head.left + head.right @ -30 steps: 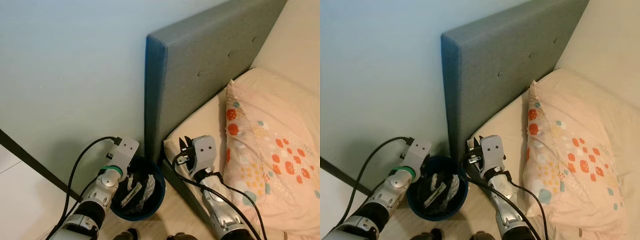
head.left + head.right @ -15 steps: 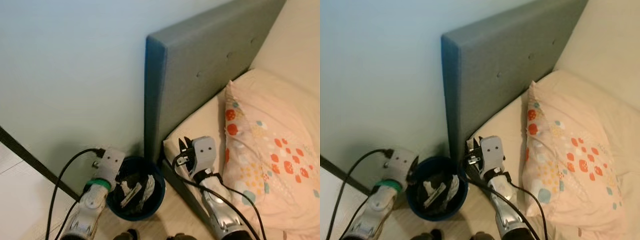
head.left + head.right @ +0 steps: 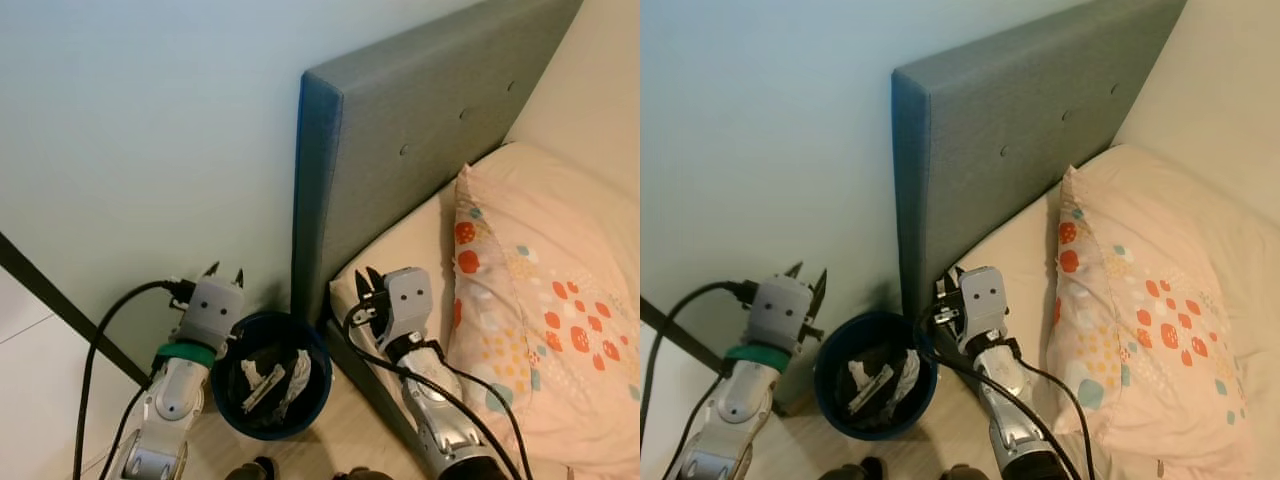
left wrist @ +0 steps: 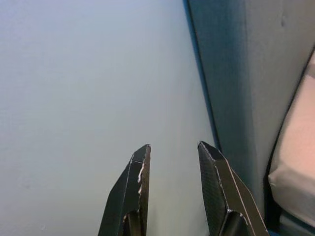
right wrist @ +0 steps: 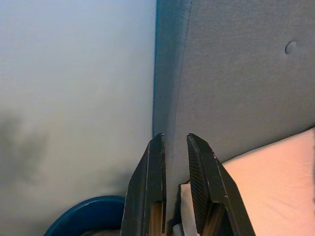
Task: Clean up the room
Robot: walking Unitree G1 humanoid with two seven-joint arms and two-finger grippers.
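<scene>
Rubbish [image 3: 268, 379] already lies in the blue bin [image 3: 312, 400] between the headboard [image 3: 420, 150] and the wall, which could be tipped if clipped by the empty, parted left gripper [image 3: 225, 272] or the nearly closed right gripper [image 3: 368, 285].

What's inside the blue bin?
The bin holds crumpled white trash on a dark liner. Whatever lies beneath that pile is hidden.

Soft, even indoor light, sharp head views.
Shade pools round the blue bin [image 3: 270, 375] beside the headboard [image 3: 420, 150]; wrist views slightly soft.
</scene>
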